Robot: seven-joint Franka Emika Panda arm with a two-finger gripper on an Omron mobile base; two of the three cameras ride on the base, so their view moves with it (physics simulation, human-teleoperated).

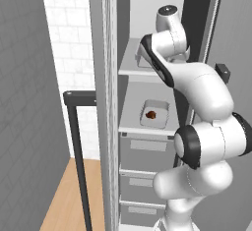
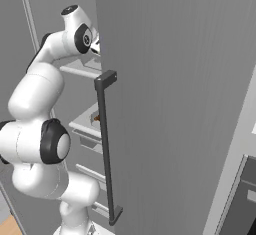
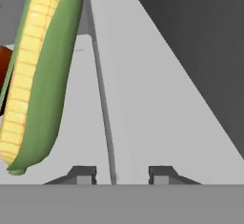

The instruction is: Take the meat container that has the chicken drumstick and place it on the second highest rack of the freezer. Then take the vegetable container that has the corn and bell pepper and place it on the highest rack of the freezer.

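In the hand view the vegetable container's (image 3: pixel 86 99) thin upright wall runs between my gripper's (image 3: pixel 122 174) fingertips, which stand apart from it on either side: the gripper is open. In the container lie the corn (image 3: pixel 35 70) and, at the left edge, a sliver of the red bell pepper (image 3: pixel 4 61). The container rests on the highest rack (image 1: pixel 129 71) of the freezer (image 1: pixel 110 102), where my arm reaches in. Below, on the second highest rack (image 1: pixel 133 127), sits the white meat container (image 1: pixel 156 106) with the chicken drumstick (image 1: pixel 151 114). The right base view has my gripper (image 2: pixel 96 46) at the upper shelf.
The freezer door (image 2: pixel 175 104) stands open close on the right, its dark bar handle (image 2: pixel 106 144) beside my arm. Grey drawer fronts (image 1: pixel 147 151) stack under the lower shelf. A second dark bar handle (image 1: pixel 78 146) and a white brick wall (image 1: pixel 69 38) lie left. A black oven front (image 2: pixel 245 199) is at lower right.
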